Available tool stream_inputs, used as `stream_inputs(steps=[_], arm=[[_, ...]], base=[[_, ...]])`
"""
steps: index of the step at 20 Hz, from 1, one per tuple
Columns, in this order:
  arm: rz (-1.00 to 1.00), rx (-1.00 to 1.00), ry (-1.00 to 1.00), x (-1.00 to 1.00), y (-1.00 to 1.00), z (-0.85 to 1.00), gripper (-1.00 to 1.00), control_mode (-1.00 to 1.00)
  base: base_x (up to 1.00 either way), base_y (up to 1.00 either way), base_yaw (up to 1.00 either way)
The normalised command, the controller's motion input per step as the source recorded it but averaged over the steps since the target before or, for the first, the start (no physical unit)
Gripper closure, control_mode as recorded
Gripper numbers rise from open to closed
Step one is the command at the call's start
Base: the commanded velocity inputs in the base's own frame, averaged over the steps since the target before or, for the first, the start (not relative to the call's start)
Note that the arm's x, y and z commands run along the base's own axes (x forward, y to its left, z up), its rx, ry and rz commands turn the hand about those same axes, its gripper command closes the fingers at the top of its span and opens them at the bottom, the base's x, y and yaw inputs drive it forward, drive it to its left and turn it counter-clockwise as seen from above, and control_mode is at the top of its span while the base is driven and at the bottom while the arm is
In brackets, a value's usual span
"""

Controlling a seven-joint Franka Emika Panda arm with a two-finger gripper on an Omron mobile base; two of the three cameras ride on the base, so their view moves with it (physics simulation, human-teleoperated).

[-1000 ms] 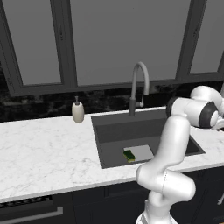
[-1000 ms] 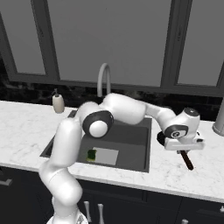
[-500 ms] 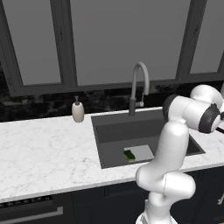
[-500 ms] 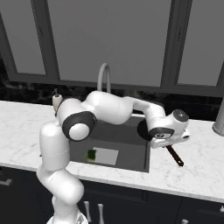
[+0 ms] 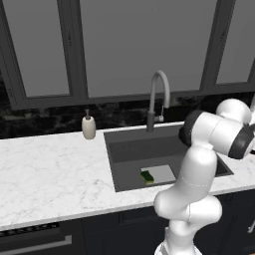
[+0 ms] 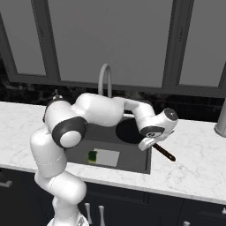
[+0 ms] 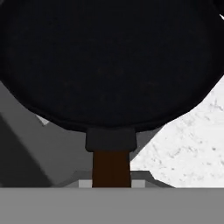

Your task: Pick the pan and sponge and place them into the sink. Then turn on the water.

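Pan (image 6: 131, 131) is held by its handle in the closed gripper (image 6: 152, 143), hanging partly over the right edge of the sink (image 5: 124, 164). Sponge (image 5: 146, 177) already lies in the basin. Pan should be carried further over the basin and lowered flat before release. Faucet (image 5: 159, 94) behind and soap bottle (image 5: 88, 126) at left are to be cleared.

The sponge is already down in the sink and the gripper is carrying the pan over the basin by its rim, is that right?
Not quite: the gripper holds the pan by its brown handle, not the rim, as the hand view shows. The sponge does lie in the sink.
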Motion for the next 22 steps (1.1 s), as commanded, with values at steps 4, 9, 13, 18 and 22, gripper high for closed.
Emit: stream_inputs(steps=[4,9,13,18,22], arm=[[0.32,0.00,0.02,0.08,0.85,0.01,1.00,-1.00],[0.30,0.00,0.06,0.00,1.00,0.00,1.00,-1.00],[0.28,-0.02,0.11,0.00,1.00,-0.02,1.00,-1.00],[0.10,-0.06,0.16,0.02,0.89,-0.22,1.00,-1.00],[0.00,0.00,0.10,0.04,0.26,-0.31,1.00,-1.00]], base=[[0.00,0.00,0.00],[0.00,0.00,0.00],[0.00,0.00,0.00],[0.00,0.00,0.00],[0.00,0.00,0.00]])
